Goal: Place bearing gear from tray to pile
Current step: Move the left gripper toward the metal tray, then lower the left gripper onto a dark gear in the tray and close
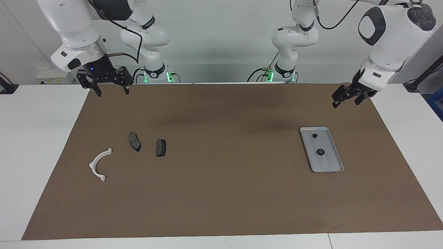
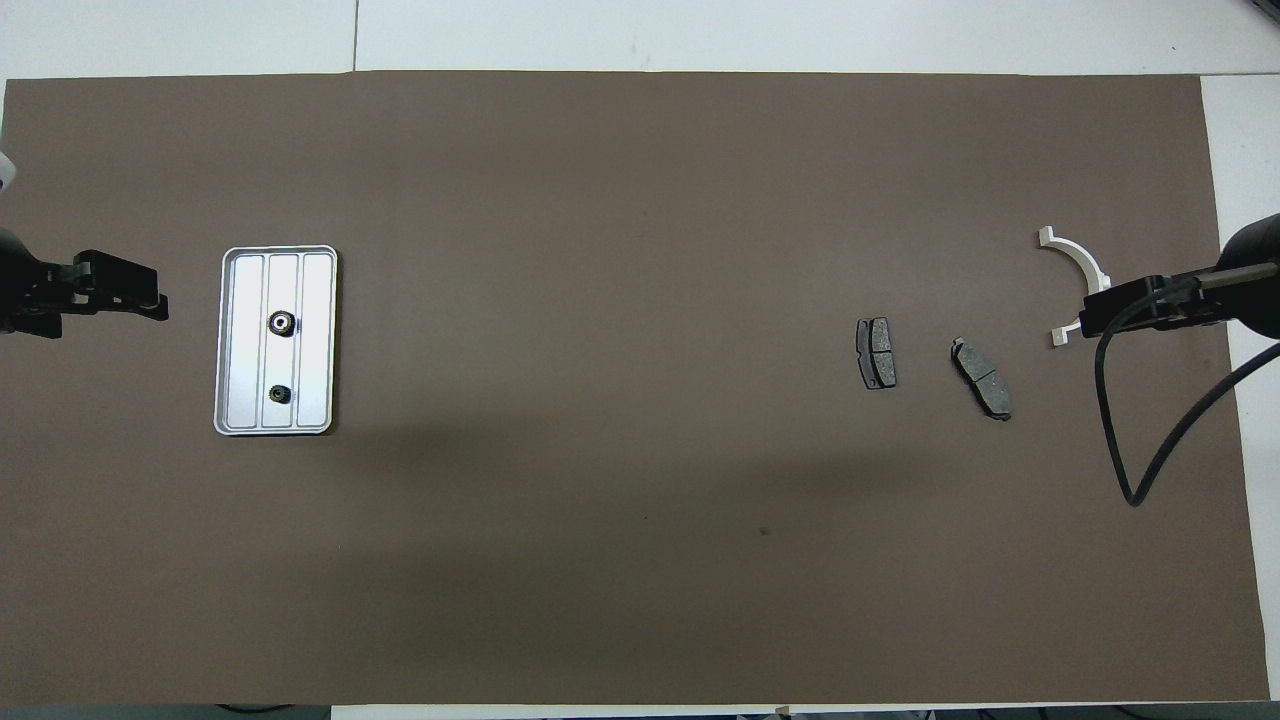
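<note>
Both pincers hang in the air over the table, fingers apart and holding nothing. The left pincer (image 1: 347, 98) is over the brown mat at the left arm's end. The right pincer (image 1: 105, 83) waits over the mat at the right arm's end.

Lower down than the left pincer lies the tray (image 1: 330, 167), well apart from it. Its long axis runs roughly away from the robots, slightly slanted in the facing view. Two small dark round parts sit on it, one after the other along that axis. The larger, ringed one — the bearing gear (image 1: 321, 151), as I judge it — rests near the tray's middle. The smaller dark part (image 1: 314, 135) lies nearer the robots.

The pile lies toward the right arm's end: two brake pads (image 1: 135, 141) side by side and a white half-ring bracket (image 1: 98, 165) beside them. The left arm is plainly the nearer one to the tray, so the pick looks to be its job — a reach down to the larger part. Nothing has been touched yet.
</note>
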Robot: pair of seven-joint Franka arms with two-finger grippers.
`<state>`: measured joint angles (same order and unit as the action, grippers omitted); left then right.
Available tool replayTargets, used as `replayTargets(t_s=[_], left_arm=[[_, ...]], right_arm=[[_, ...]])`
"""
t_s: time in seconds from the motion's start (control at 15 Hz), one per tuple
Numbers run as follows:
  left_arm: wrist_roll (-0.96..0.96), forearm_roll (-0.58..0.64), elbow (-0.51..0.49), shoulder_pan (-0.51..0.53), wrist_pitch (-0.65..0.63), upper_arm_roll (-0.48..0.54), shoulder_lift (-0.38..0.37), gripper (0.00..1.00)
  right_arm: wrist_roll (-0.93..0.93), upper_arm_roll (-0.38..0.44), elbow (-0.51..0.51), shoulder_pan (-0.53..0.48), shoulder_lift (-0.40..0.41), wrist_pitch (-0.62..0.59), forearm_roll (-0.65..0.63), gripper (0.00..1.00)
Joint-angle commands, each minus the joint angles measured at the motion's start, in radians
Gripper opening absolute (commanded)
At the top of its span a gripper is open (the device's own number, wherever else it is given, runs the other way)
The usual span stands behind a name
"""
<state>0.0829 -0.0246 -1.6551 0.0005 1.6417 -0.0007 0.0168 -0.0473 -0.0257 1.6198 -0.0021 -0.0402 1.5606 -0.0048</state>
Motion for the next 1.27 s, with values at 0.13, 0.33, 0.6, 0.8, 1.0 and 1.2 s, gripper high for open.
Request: replayTargets(t_s=[0.13, 0.33, 0.6, 0.8, 1.0, 1.2], left_arm=[[0.004, -0.008, -0.116, -0.007, 0.148, 0.013, -0.049, 1.00], [0.008, 0.023, -0.208, -0.005, 0.287, 0.013, -0.023, 1.00], [0.008, 0.028, -0.331, -0.007, 0.456, 0.013, 0.043, 1.00], [0.020, 0.026, -0.399, -0.007, 0.570, 0.013, 0.078, 0.91], [0.054, 0.026, -0.388, -0.008, 0.639, 0.013, 0.182, 0.88], [0.087, 0.026, -0.362, -0.016, 0.633, 0.013, 0.231, 0.88]], right_arm=[[0.009, 0.000, 0.005, -0.004, -0.009, -0.001, 0.025, 1.00], [0.011, 0.000, 0.005, -0.004, -0.009, -0.001, 0.025, 1.00], [0.011, 0.000, 0.005, -0.001, -0.009, -0.001, 0.025, 1.00], [0.009, 0.000, 0.006, -0.001, -0.010, -0.002, 0.025, 1.00], [0.009, 0.000, 0.006, -0.001, -0.010, -0.001, 0.025, 1.00], [0.009, 0.000, 0.006, 0.001, -0.010, -0.002, 0.025, 1.00]])
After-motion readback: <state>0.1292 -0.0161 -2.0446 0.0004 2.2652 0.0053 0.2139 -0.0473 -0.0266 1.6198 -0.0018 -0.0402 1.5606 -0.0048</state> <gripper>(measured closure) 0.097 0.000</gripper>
